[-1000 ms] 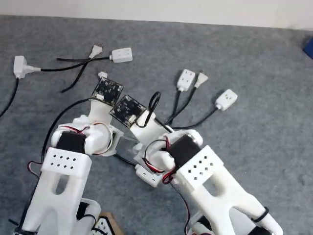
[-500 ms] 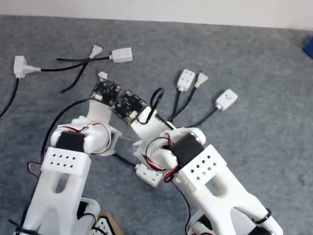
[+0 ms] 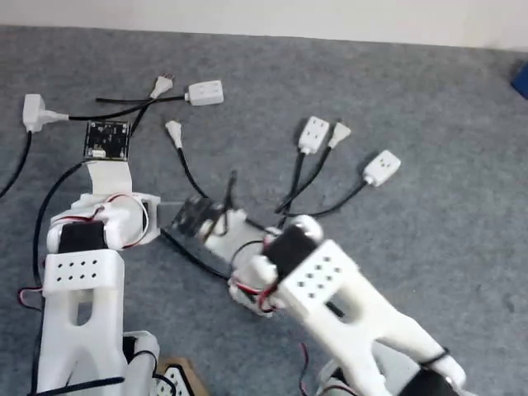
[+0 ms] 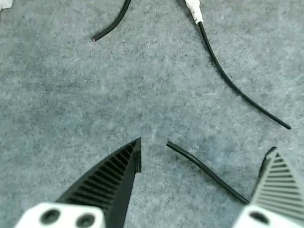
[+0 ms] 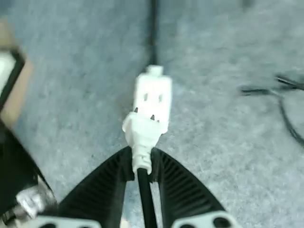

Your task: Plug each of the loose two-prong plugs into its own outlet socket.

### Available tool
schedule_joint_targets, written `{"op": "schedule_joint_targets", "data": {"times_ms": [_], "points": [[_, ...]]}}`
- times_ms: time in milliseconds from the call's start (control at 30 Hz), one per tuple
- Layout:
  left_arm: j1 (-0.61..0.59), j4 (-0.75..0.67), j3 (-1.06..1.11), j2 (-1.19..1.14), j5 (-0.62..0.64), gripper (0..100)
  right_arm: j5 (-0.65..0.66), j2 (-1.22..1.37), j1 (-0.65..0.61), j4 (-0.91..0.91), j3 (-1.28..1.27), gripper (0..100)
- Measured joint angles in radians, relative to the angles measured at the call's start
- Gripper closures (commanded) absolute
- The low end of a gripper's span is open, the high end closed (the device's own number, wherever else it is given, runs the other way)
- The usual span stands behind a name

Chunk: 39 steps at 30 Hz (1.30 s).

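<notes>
Black-ribbed, clamps right gripper [image 5: 141, 161] on white plug [image 5: 142, 130], held above white socket [image 5: 153, 97] on grey carpet [image 5: 237, 156]. Spreads left gripper [image 4: 206, 149] wide over black cord [image 4: 204, 172]. Farther off, from above, catches loose plug [image 3: 172, 129] lying apart from far socket [image 3: 205, 92].

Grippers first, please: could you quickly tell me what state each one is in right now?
Left gripper: open, holding nothing.
Right gripper: shut on the white plug, gripping it at its cord end.

Grey carpet [image 3: 462, 107], pale wall strip [image 3: 330, 16] along far edge, blue object [image 3: 520, 80] at right edge
</notes>
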<state>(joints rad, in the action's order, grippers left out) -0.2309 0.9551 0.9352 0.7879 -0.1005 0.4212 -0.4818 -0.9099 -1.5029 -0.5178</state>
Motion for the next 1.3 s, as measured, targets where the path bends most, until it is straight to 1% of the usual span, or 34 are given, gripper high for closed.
{"op": "schedule_joint_targets", "data": {"times_ms": [233,333,467,600,733,967,1300], "points": [[0.0,-0.023,0.048,0.0,-0.006,61,0.157,0.137,-0.015,0.031,0.02,99.1],[0.0,-0.026,0.048,0.0,-0.021,61,0.195,0.192,-0.015,0.031,0.066,99.1],[-0.002,-0.029,0.049,0.0,-0.023,61,0.206,0.27,-0.015,0.031,0.137,99.1],[-0.04,-0.04,0.051,0.0,-0.023,61,0.209,0.328,-0.015,0.031,0.183,99.1],[-0.043,-0.04,0.051,0.0,-0.023,61,0.249,0.359,-0.008,0.031,0.187,99.1],[-0.043,-0.04,0.051,0.0,-0.023,61,0.264,0.364,0.092,0.031,0.19,99.1],[-0.044,-0.04,0.051,0.0,-0.023,61,0.267,0.367,0.097,0.032,0.19,99.1]]}}
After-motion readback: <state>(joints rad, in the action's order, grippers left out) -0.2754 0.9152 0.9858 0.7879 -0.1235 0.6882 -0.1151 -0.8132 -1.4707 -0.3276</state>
